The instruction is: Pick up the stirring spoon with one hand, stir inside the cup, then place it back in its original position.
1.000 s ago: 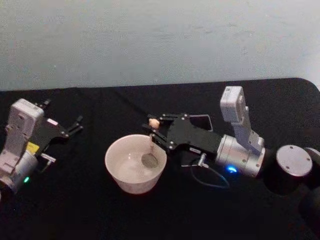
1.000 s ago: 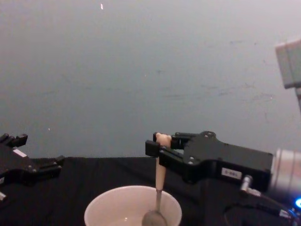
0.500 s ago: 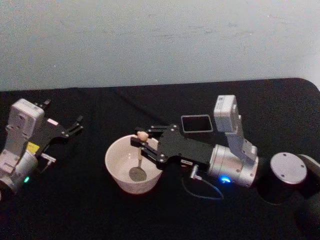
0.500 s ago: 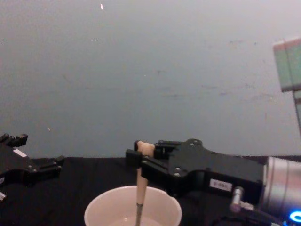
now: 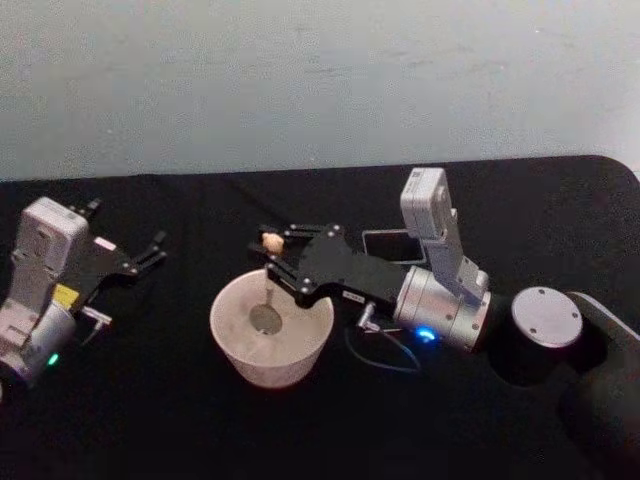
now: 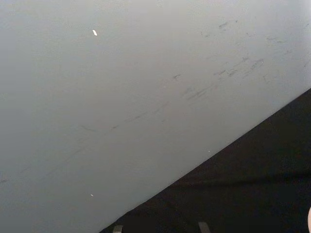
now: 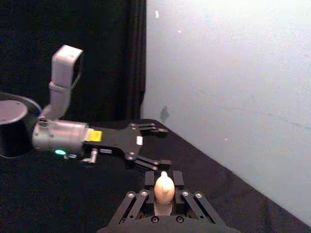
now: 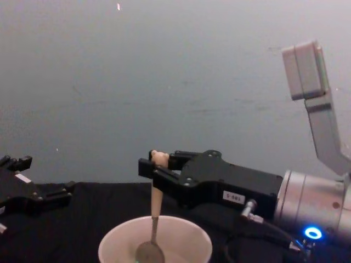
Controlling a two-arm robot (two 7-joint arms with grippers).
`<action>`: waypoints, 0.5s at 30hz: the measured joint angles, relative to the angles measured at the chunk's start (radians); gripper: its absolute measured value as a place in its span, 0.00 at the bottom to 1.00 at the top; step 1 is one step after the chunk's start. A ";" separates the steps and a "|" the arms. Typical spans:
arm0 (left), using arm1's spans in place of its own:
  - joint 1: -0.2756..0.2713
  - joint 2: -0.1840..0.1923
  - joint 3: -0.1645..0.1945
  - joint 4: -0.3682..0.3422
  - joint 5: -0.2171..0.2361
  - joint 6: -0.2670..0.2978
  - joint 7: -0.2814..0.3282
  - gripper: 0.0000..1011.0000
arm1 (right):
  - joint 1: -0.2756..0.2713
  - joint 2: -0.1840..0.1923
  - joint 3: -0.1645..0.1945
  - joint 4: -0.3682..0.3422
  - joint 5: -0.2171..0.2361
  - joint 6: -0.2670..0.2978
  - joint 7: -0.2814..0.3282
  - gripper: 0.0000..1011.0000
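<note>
One cup (image 5: 228, 340), cream-white and round, is sitting nearest on the black table (image 5: 150, 420). One stirring spoon (image 8: 156, 201) is standing almost upright in it. Its small metal bowl is resting down inside the cup and its peach handle is rising above the rim.

Two grippers are showing. The right gripper (image 5: 272, 250) is reaching in from the right and hanging over the far side of the cup. Its fingers are pinching the spoon's handle just under the tiny bear head, which is poking up between them in the right wrist view.

Well to the left, the left gripper (image 5: 150, 252) is hanging idle above the table with its fingers spread.

Farther back, one dark grey square holder (image 5: 383, 243) is standing behind the right gripper, partly hidden by its wrist.
</note>
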 joint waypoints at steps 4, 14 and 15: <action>0.000 0.000 0.000 0.000 0.000 0.000 0.000 0.99 | 0.005 -0.002 0.007 0.014 -0.011 -0.003 -0.010 0.21; 0.000 0.000 0.000 0.000 0.000 0.000 0.000 0.99 | -0.002 0.005 0.024 0.010 -0.017 -0.002 -0.013 0.21; 0.000 0.000 0.000 0.000 0.000 0.000 0.000 0.99 | -0.004 0.007 0.026 0.008 -0.017 -0.002 -0.013 0.21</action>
